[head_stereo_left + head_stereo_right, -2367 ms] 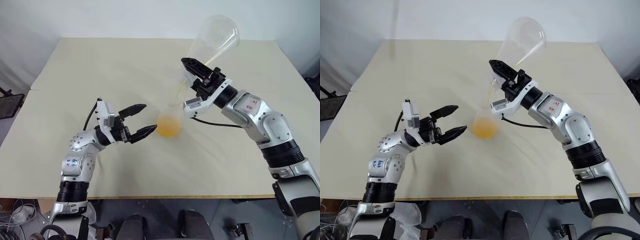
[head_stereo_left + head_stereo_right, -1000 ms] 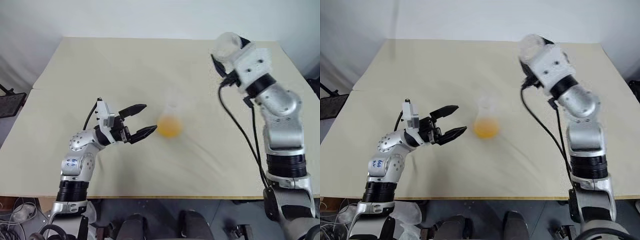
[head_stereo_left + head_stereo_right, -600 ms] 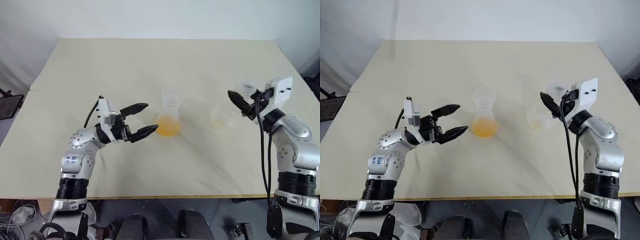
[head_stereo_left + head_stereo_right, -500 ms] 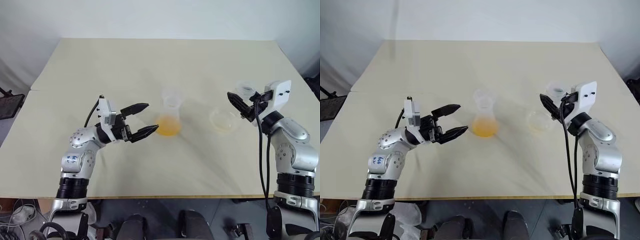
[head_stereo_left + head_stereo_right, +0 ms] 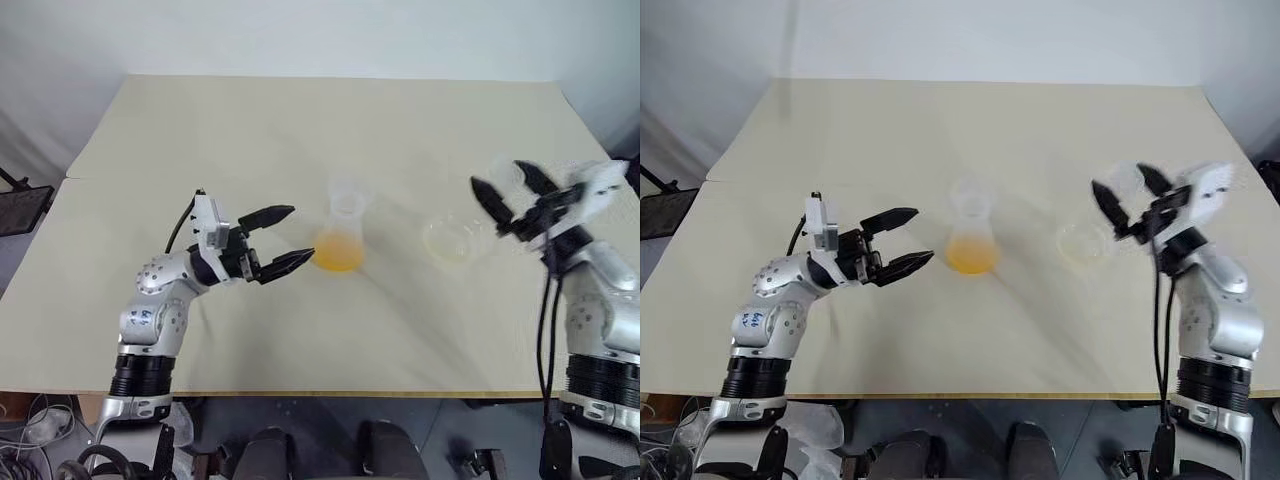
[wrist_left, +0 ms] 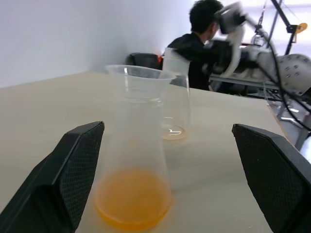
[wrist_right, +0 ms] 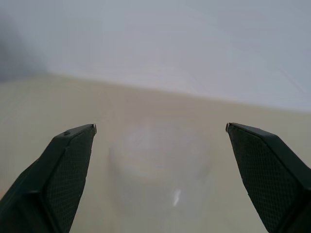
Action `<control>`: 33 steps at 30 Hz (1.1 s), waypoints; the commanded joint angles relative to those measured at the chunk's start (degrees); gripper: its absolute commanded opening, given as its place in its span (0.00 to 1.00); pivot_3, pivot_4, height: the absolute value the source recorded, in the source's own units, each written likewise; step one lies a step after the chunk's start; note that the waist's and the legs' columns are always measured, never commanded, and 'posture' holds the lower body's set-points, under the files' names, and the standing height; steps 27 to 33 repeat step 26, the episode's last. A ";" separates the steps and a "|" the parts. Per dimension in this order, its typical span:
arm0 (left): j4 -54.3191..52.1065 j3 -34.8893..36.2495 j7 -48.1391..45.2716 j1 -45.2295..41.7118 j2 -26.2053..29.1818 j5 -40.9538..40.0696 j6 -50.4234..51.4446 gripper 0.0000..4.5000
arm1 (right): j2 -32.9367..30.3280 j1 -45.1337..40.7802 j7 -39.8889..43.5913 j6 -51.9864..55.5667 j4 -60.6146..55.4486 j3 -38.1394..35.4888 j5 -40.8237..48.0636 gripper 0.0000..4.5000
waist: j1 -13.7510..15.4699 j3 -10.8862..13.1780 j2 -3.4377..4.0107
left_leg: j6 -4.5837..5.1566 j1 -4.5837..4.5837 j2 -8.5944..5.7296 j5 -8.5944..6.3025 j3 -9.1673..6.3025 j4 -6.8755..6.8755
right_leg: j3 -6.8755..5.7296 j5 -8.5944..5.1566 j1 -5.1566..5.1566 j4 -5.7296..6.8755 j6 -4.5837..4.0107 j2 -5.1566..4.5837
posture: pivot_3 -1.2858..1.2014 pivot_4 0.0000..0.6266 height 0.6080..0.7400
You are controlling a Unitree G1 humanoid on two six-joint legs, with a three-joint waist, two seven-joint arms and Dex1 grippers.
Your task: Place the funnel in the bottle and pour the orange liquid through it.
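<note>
Since pouring, my right gripper (image 5: pixel 512 197) released the cup (image 5: pixel 452 242); both jaws stood spread. Left gripper (image 5: pixel 281 238) beside bottle (image 5: pixel 341 236) risked toppling it.

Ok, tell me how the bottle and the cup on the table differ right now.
The bottle tapers from a wide base to a narrow neck; the cup is wide and straight-sided. The bottle holds a pool of orange liquid at its base; the cup shows only a thin orange trace at the bottom. The bottle carries a funnel in its neck; the cup's mouth is bare. Both are clear and stand upright on the table.
</note>
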 commanded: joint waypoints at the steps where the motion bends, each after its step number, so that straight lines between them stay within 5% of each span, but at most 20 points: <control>1: -0.25 0.21 0.03 -0.81 1.50 0.31 0.44 1.00 | -2.10 -2.49 -0.49 -0.92 -2.28 -2.19 2.39 1.00 | -0.03 0.00 0.00 | 0.00 0.00 0.01 0.00 0.00 0.00 | 0.00 0.00 0.00 0.00 0.00 0.00 | 0.52 0.24 1.00; 7: -0.47 0.24 -0.42 0.75 5.05 3.33 -1.79 1.00 | -6.26 1.37 8.22 1.46 -11.51 -0.38 8.43 1.00 | -0.01 0.00 0.00 | -0.01 0.00 0.02 0.01 0.02 -0.03 | -0.01 0.00 -0.01 -0.01 0.00 0.02 | 0.52 0.24 1.00; 11: 0.02 2.31 -2.38 3.12 9.11 4.19 -4.70 1.00 | -9.24 13.91 18.31 4.62 -20.49 0.90 14.19 1.00 | 0.31 0.00 -0.03 | -0.01 -0.01 0.01 0.00 -0.01 -0.06 | -0.12 0.00 0.05 -0.01 0.00 0.01 | 0.52 0.24 1.00; 21: 2.97 4.27 -2.85 10.77 12.01 7.24 -13.23 1.00 | -12.90 32.56 33.90 -5.92 -16.74 5.81 4.27 1.00 | 1.68 0.01 -0.04 | 0.00 0.03 -0.02 0.00 0.10 0.01 | -0.01 0.00 0.12 -0.16 0.00 -0.01 | 0.52 0.24 1.00; 33: 1.66 5.37 -1.97 14.11 12.62 7.43 -15.35 1.00 | -10.43 34.42 33.90 -10.23 -13.72 6.34 2.51 1.00 | 1.64 0.02 -0.05 | 0.00 0.03 0.01 0.00 0.09 0.01 | -0.04 0.00 0.11 -0.17 0.00 -0.01 | 0.52 0.24 1.00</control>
